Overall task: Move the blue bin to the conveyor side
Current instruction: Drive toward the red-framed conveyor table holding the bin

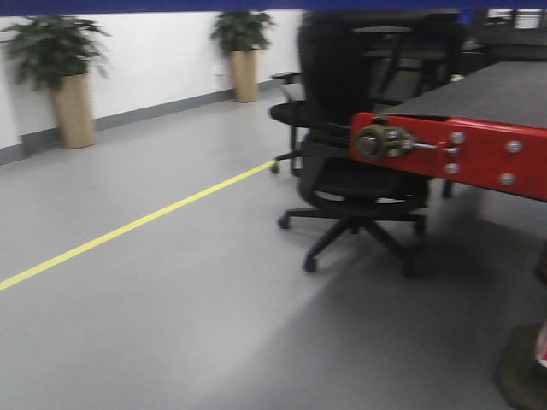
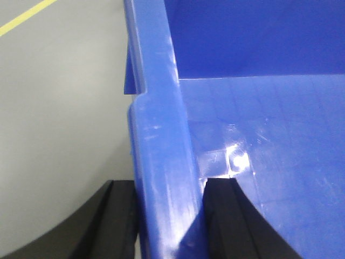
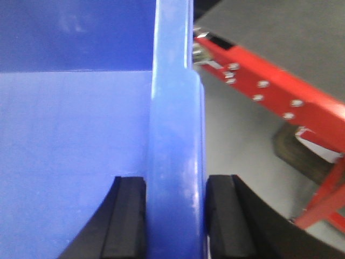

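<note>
Blue bin (image 2: 161, 162): held up off the floor by its thickened rim. The left wrist view shows its smooth inner wall filling the right of the frame, and the right wrist view shows it filling the left. It shows in the front view as a blue band across the top edge.
Left gripper (image 2: 170, 221): closed narrow on the rim at bottom centre, with one black pad inside the wall and one outside, both touching plastic.
Right gripper (image 3: 177, 216): clamped the same way on the opposite rim, at the bottom centre of its view.
Conveyor (image 1: 487, 90): dark belt at upper right of the front view, with its red frame edge (image 1: 479, 154) below. In the right wrist view the red frame runs near the bin's outer wall but apart from it.
Office chair (image 1: 359, 171): black, centre of the front view, just beside the conveyor's end.
Yellow line (image 1: 128, 226): crosses the grey floor from lower left toward the chair.
Risk, slip: both grips bite only a short stretch of glossy rim. A jolt or a sudden stop could let the plastic slide between the pads.
Risk, tilt: if one arm rises or drifts away from the other, the bin could twist and lever itself out of a grip.
Risk, strike: the right-hand wall sits close to the red frame's bolts. Turning further that way could knock the bin against them.
Risk, view: the front picture is blurred, so the gap to the chair and frame is hard to judge.
</note>
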### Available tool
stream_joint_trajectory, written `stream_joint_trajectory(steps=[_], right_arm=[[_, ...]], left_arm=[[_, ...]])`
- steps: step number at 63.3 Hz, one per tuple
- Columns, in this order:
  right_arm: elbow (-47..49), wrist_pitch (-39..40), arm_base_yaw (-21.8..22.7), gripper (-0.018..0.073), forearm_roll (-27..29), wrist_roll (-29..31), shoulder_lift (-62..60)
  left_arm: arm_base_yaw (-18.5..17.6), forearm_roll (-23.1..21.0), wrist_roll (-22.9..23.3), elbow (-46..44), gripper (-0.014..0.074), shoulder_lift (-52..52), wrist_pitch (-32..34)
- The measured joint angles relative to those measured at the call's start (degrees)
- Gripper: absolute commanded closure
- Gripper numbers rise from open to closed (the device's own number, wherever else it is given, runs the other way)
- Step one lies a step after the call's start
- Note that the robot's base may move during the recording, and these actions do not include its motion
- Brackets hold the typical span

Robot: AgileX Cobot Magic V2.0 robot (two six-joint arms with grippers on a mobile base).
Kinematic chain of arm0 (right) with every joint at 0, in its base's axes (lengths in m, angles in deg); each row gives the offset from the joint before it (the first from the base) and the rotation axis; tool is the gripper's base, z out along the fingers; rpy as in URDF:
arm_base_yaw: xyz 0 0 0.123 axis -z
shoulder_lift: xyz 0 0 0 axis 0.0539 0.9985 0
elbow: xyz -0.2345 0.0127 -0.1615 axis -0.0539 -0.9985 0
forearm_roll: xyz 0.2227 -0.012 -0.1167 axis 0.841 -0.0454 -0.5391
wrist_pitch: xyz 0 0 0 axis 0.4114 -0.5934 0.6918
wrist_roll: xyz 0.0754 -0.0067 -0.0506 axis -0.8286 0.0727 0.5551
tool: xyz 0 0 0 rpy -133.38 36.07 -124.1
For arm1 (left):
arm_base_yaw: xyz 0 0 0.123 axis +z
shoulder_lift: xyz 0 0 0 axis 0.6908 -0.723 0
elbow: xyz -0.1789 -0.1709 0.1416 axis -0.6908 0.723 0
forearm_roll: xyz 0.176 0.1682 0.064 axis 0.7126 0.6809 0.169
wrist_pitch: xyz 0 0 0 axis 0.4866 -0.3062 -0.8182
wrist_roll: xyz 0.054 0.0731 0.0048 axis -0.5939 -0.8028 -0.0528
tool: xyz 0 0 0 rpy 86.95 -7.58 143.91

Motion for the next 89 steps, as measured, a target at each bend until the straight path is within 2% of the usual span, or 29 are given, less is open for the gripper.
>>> stream_joint_trajectory(steps=[89], right_arm=[[0.0, 0.0, 0.0, 0.0638, -0.1, 0.0, 0.0]], left_arm=[[0.0, -0.12, 0.0, 0.0, 0.0616, 0.0, 0.0]])
